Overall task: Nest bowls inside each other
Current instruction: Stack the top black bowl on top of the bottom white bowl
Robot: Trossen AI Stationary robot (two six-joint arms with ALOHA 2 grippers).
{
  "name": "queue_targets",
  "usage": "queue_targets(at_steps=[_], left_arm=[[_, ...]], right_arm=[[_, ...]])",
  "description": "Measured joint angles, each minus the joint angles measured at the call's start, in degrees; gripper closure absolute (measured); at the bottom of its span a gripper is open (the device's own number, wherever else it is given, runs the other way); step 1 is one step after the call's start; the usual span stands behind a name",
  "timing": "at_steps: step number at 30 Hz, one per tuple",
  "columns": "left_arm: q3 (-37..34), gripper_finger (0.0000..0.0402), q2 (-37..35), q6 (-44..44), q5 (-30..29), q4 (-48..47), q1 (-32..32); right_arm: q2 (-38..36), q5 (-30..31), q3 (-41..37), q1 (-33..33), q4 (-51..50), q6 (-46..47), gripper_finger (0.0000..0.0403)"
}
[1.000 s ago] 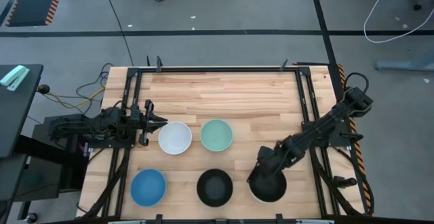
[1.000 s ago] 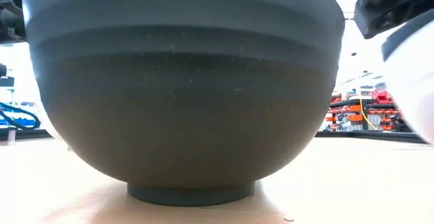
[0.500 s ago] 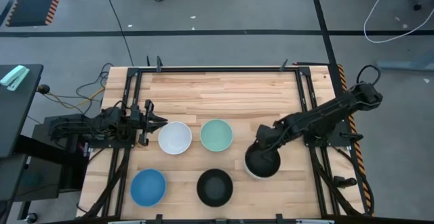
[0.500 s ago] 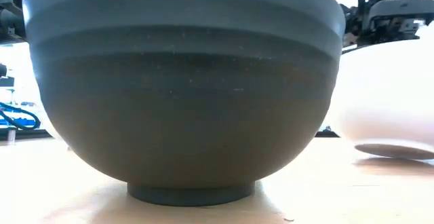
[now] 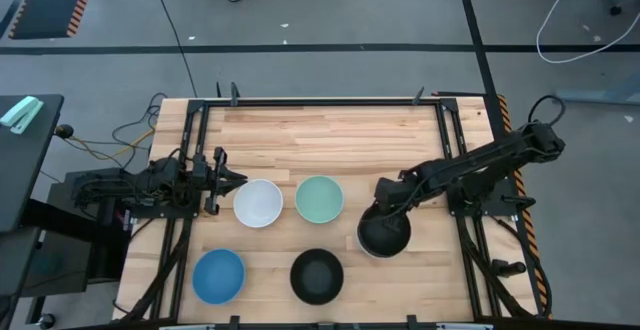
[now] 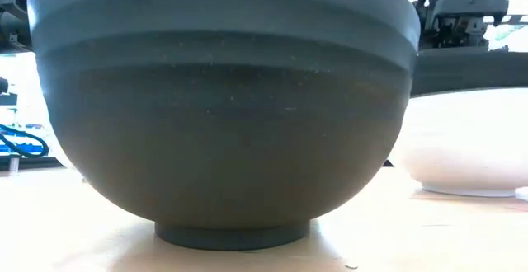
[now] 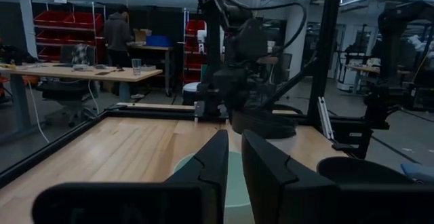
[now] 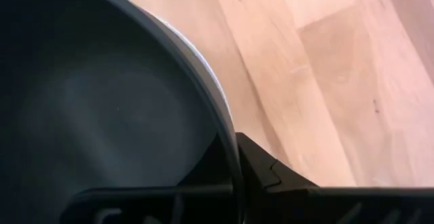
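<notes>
1. The right gripper (image 5: 385, 207) had its jaws pinched on the rim of a black bowl (image 5: 385, 232) nested in a white bowl (image 6: 462, 152), at the table's (image 5: 330, 135) right-centre, beside the mint green bowl (image 5: 319, 198).
2. The left gripper (image 5: 222, 179) waited at the table's left edge, just beside the other white bowl (image 5: 258, 202), its jaws narrow with nothing between them.
3. The bowls looked rigid, light and smooth, probably slippery; a rim pinch, one finger inside and one outside, seemed the surest hold.
4. Every bowl sat upright, mouth up, on its foot ring. Being round, they had no long axis.
5. The blue bowl (image 5: 218, 275) and second black bowl (image 5: 316, 275) stood apart along the near edge.
</notes>
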Motion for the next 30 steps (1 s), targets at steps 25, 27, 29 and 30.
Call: queue_targets(at_steps=[25,27,29,30], left_arm=[[0.0,0.0358,0.0,0.02,0.0,0.0,-0.02],[-0.02,0.0359,0.0,0.03,0.01,0.0,-0.02],[0.0,0.0361,0.0,0.04,0.01,0.0,-0.02],[-0.02,0.0362,0.0,0.04,0.0,0.0,-0.02]], right_arm=[[5.71,-8.74,2.84,-1.04,-1.4,-0.31,0.0398],[6.52,-9.15,2.92,-1.4,-1.33,-0.82,0.0398],[7.13,-9.26,2.97,-1.7,-1.09,-1.03,0.0398],[7.21,-9.44,2.99,-1.84,-0.95,-1.05,0.0397]])
